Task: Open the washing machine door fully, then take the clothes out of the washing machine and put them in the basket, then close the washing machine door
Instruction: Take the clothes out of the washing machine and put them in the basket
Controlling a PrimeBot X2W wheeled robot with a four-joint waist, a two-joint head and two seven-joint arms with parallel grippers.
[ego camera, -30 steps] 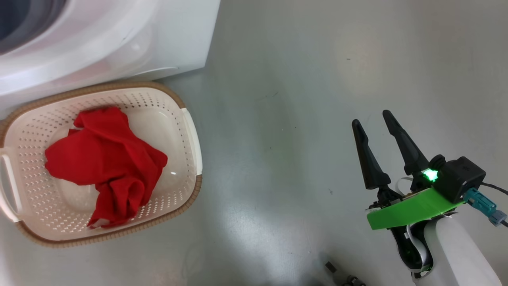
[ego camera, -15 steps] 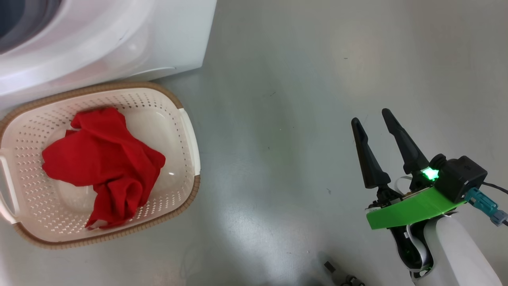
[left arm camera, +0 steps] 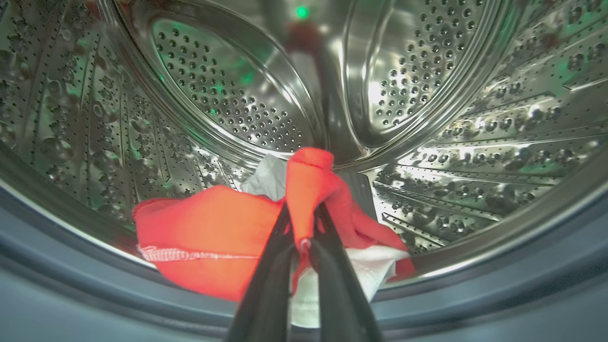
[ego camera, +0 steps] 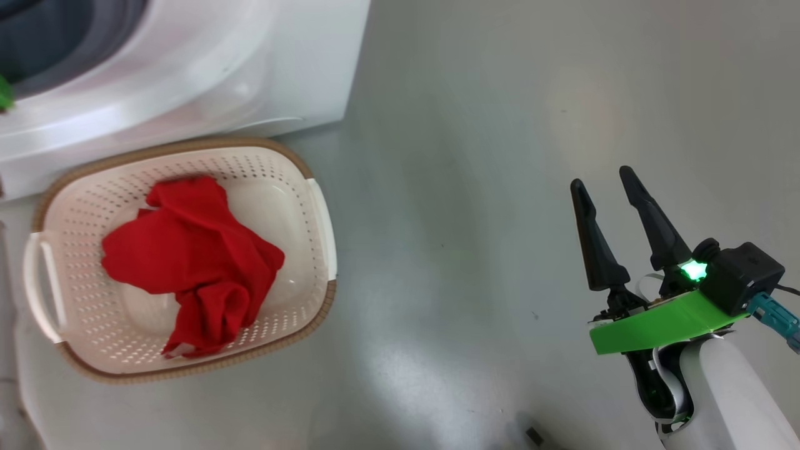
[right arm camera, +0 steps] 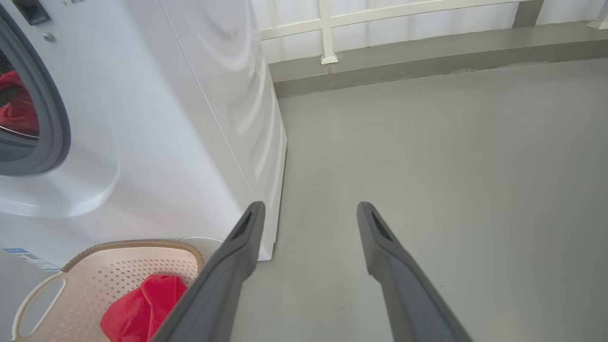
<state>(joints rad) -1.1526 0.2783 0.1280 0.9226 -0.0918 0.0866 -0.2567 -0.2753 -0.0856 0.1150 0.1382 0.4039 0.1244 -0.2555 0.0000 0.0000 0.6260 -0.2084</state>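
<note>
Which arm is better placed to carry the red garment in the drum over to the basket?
Left. The left gripper is inside the drum, shut on the red garment there. The right gripper hangs open over the floor, apart from the washing machine.

This looks like a laundry corner, perhaps in a home or in a plain test room; which of the two I cannot tell. A big white washing machine [right arm camera: 190,118] stands directly on a bare, smooth grey floor [ego camera: 469,187], and its perforated steel drum [left arm camera: 228,95] has red and white clothes [left arm camera: 213,228] inside. Just beside the machine a cream plastic basket [ego camera: 250,164] with a brown rim sits on the floor and holds a red garment [ego camera: 187,262]. Behind, a low grey ledge [right arm camera: 403,64] runs along a white wall [right arm camera: 427,26] with a white frame [right arm camera: 325,28] on it.
</note>
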